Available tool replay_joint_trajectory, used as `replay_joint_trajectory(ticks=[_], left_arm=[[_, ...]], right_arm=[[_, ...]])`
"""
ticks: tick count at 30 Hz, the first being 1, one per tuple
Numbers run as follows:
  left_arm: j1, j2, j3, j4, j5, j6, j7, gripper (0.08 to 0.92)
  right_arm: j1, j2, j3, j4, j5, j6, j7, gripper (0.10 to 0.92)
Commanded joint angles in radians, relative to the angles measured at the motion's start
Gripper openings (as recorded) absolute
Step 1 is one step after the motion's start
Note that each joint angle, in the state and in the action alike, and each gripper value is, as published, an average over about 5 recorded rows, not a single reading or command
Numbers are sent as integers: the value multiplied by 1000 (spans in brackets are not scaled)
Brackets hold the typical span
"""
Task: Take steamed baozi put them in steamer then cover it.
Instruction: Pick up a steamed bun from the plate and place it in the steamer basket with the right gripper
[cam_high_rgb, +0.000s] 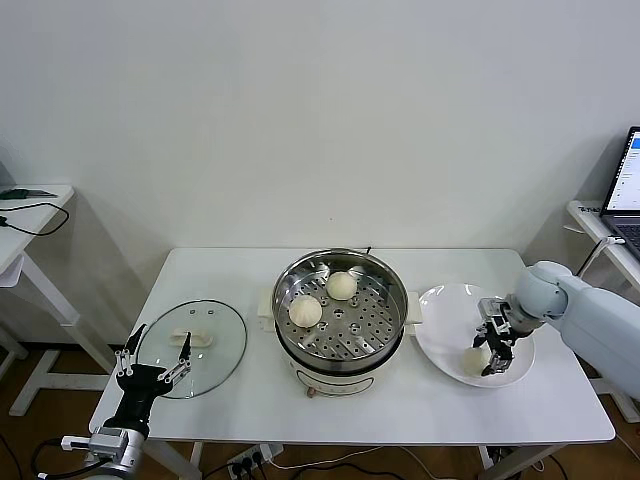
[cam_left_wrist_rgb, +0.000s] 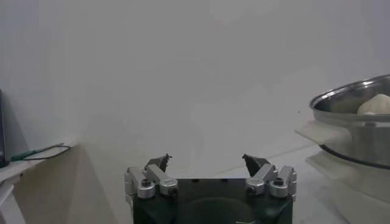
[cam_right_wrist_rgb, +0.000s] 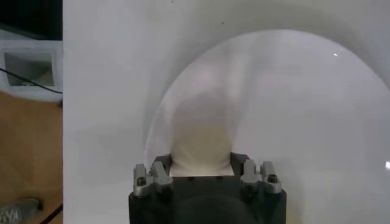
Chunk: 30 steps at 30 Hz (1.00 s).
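On the plate: right gripper around a baozi; no legible writing.

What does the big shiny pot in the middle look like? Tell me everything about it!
The steamer is a big round pot of shiny metal standing upright in the middle of the white table, on a white base with small side handles. Its flat tray inside is full of little holes. Two cream-white baozi sit on that tray, apart. It has no lid on, and no gripper touches it.
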Motion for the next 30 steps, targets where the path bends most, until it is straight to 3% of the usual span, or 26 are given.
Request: replay_joint_trajectory(ticks=[1, 15, 21, 30], left_arm=[[4, 2, -1, -12, 0, 3, -1, 823], [17, 3, 0, -35, 4, 4, -6, 823], [19, 2, -5, -40, 3, 5, -6, 823], [20, 2, -17, -37, 0, 4, -4, 823]], right_arm=[[200, -54, -81, 39, 107, -1, -16, 645], [830, -12, -428, 204, 262, 114, -64, 645], [921, 87, -494, 289, 259, 288, -84, 645], [904, 274, -551, 341, 133, 581, -42, 645]])
